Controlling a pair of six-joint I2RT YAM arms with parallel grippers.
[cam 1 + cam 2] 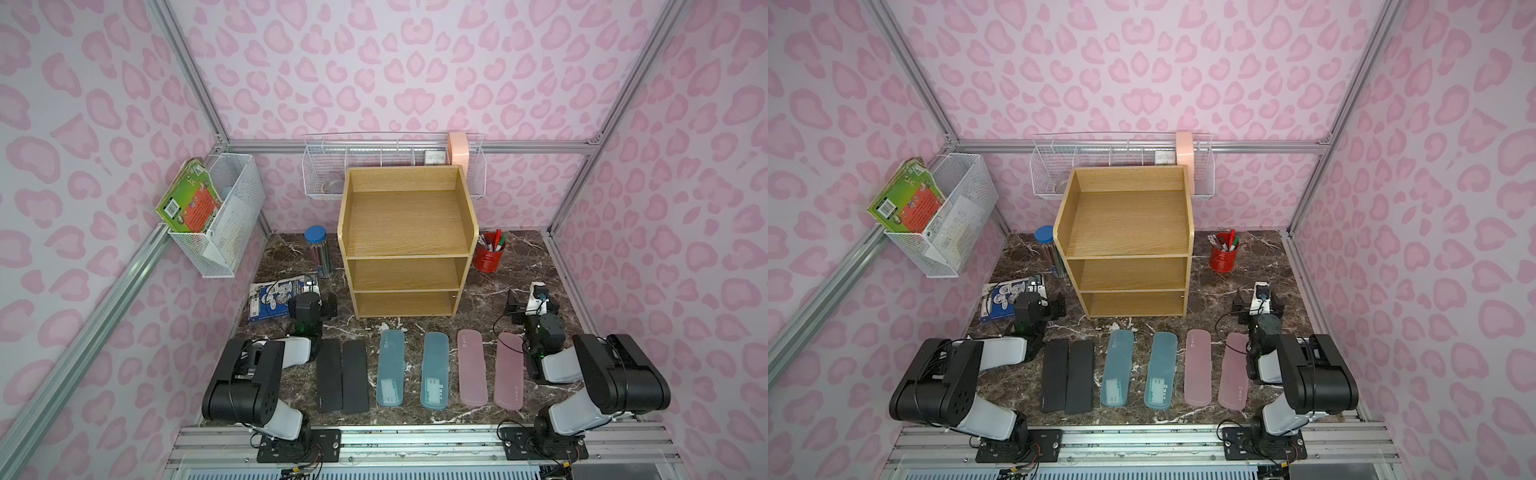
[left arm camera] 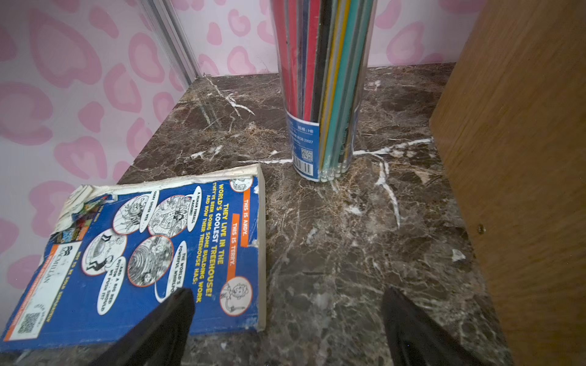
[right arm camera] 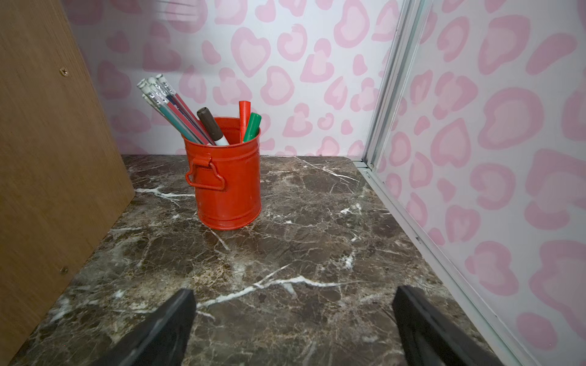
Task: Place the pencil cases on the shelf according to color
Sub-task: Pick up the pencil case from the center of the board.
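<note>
Six pencil cases lie side by side near the table's front edge in both top views: two black (image 1: 329,376) (image 1: 355,376), two teal-blue (image 1: 390,368) (image 1: 435,370), two pink (image 1: 472,368) (image 1: 510,372). Behind them stands the wooden three-tier shelf (image 1: 407,220), all tiers bare; its side walls show in the wrist views (image 2: 523,158) (image 3: 47,158). My left gripper (image 2: 288,304) hovers open left of the shelf, one finger over a book. To the right of the shelf, my right gripper (image 3: 293,304) hangs open over bare marble. Neither holds anything.
A blue book (image 2: 142,253) lies left of the shelf, and behind it stands a clear pencil tube (image 2: 320,95) with a blue lid. A red pen cup (image 3: 226,183) stands at the shelf's right. White wire baskets hang on the left wall (image 1: 224,216) and back wall (image 1: 328,174).
</note>
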